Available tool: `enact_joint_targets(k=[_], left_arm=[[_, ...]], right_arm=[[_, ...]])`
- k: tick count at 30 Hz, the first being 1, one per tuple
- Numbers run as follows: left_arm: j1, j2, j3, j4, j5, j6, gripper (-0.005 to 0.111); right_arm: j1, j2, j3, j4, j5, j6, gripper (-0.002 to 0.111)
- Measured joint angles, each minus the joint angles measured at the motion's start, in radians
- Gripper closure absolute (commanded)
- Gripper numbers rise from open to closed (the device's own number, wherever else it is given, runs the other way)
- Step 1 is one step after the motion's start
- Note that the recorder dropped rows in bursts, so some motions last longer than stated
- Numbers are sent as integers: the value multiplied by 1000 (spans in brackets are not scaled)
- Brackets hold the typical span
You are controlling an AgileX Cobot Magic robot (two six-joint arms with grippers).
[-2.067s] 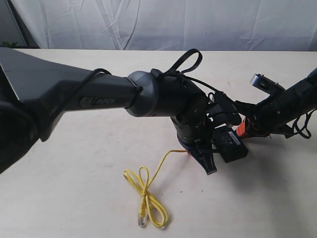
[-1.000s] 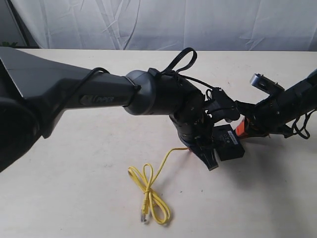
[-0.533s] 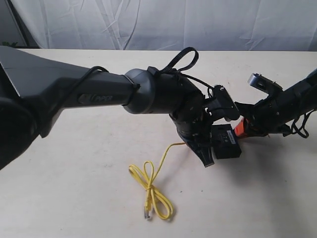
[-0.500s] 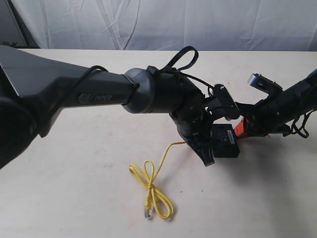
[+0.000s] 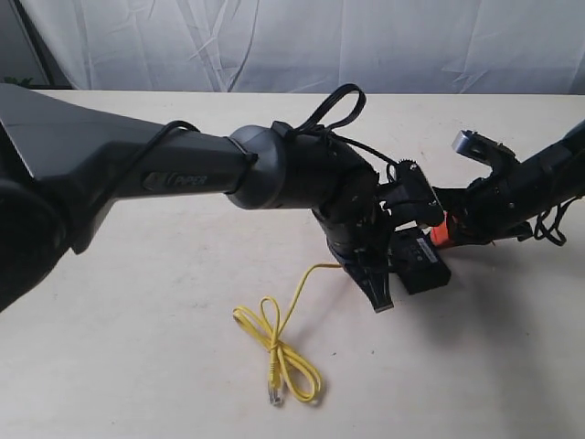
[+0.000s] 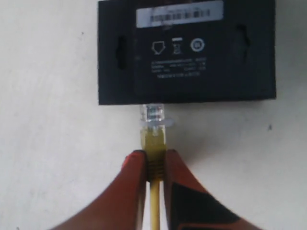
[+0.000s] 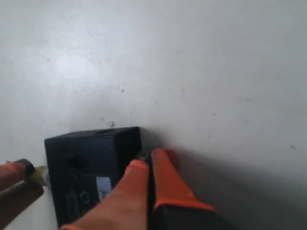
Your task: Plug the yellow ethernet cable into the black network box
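The yellow ethernet cable (image 5: 279, 352) loops near the worktop's (image 5: 137, 320) front edge. My left gripper (image 6: 154, 165) pinches it behind the plug (image 6: 154, 115), which meets the black network box (image 6: 187, 52) right of centre. My right gripper (image 7: 149, 165), jaws together, touches the box.

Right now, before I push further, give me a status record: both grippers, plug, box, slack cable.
left gripper: shut on the yellow ethernet cable, just behind its clear plug
plug: tip at the side edge of the black network box, most of its body outside; not seated
right gripper: shut, tips at the box side opposite the plug, apparently touching
slack: knotted loop lying on the table
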Motion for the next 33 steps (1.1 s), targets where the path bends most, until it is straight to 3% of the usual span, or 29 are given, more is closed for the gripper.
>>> enact_joint_targets(k=[16, 33], left_arm=[[4, 0, -4, -14, 79, 10, 107], [4, 0, -5, -33, 60, -69, 107]], right_arm=[[6, 35, -25, 8, 19, 15, 109], [6, 38, -28, 12, 25, 21, 109]])
